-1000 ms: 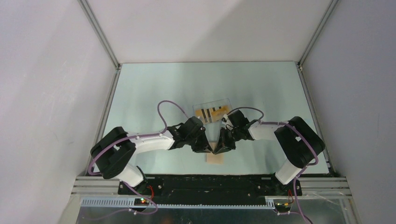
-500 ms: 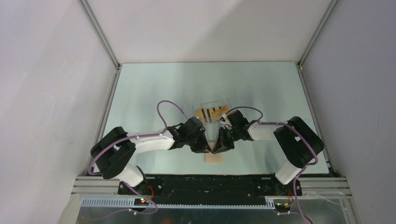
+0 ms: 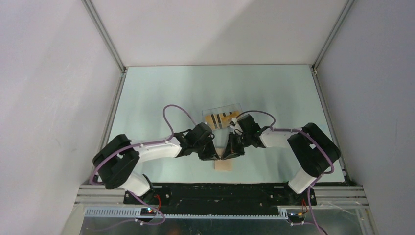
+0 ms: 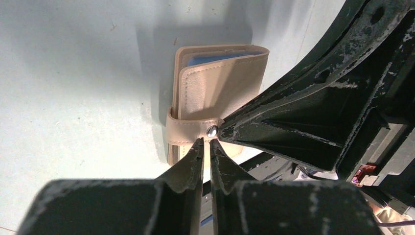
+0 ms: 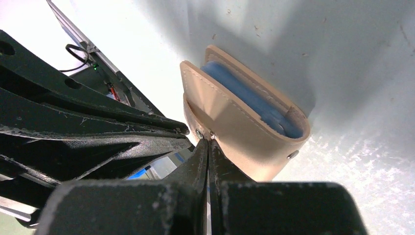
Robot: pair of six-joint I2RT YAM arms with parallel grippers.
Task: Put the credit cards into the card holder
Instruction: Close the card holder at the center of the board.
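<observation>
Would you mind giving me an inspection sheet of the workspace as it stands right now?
Surface: pale green table, no spills seen.
Job's things: card holder folded, strap across its front, near the arms' bases; credit cards lying in a clear tray beyond it.
Clutter: nothing seen.
Grippers: left gripper shut, tips just short of the strap's snap; right gripper shut, tips at the strap end; whether it pinches the strap is unclear.
Cables: purple cables loop above both arms, the right one reaching over the tray's edge.
Surroundings: white walls, aluminium frame rails.
</observation>
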